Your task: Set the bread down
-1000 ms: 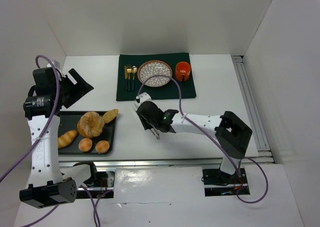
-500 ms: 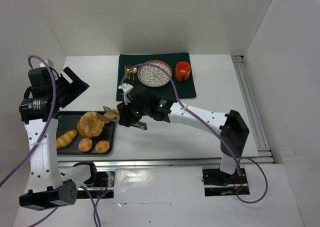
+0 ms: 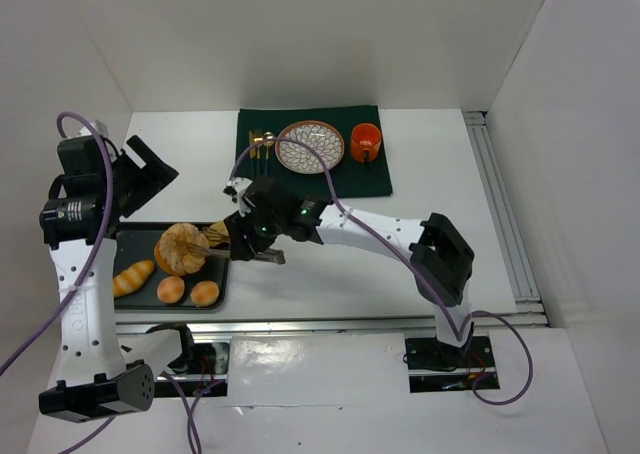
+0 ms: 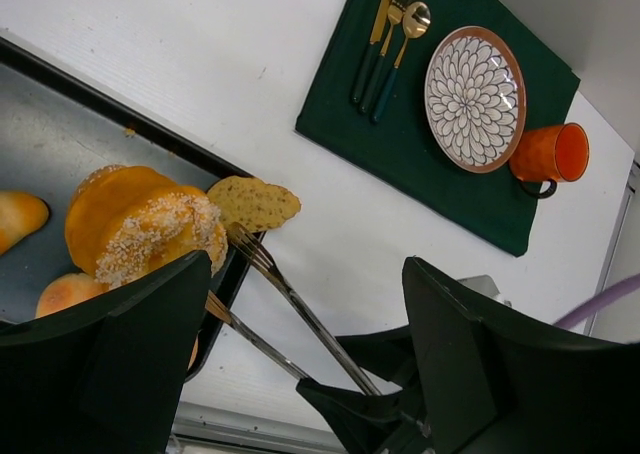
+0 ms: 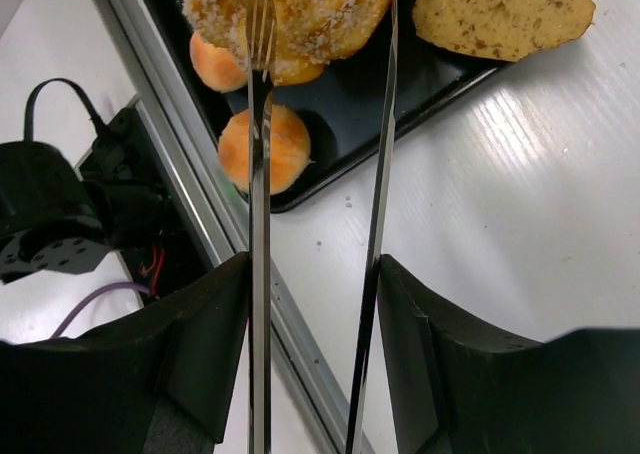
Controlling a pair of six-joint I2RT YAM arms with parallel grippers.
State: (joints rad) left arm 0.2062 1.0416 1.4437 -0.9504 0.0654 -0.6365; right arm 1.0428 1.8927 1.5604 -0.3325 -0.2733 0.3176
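Note:
The bread (image 3: pixel 181 248), a large puffy golden pastry with a pale-dusted top, sits on the black tray (image 3: pixel 135 242) at the left. It also shows in the left wrist view (image 4: pixel 140 224) and the right wrist view (image 5: pixel 310 14). My right gripper (image 3: pixel 255 242) is shut on metal fork-tipped tongs (image 3: pixel 220 239). The tong arms (image 5: pixel 258 174) are spread, and their tips lie at either side of the bread. My left gripper (image 3: pixel 150 169) is open and empty, above the table behind the tray.
The tray also holds a seeded bread slice (image 3: pixel 216 231), two small round buns (image 3: pixel 171 289) and an elongated roll (image 3: pixel 133 277). A patterned plate (image 3: pixel 310 146), orange mug (image 3: pixel 365 142) and cutlery (image 3: pixel 261 149) lie on a green cloth (image 3: pixel 370 179) at the back.
My right arm has swung left from the table's middle to the tray, bringing the tongs over the tray edge to straddle the bread. The left arm has barely shifted.

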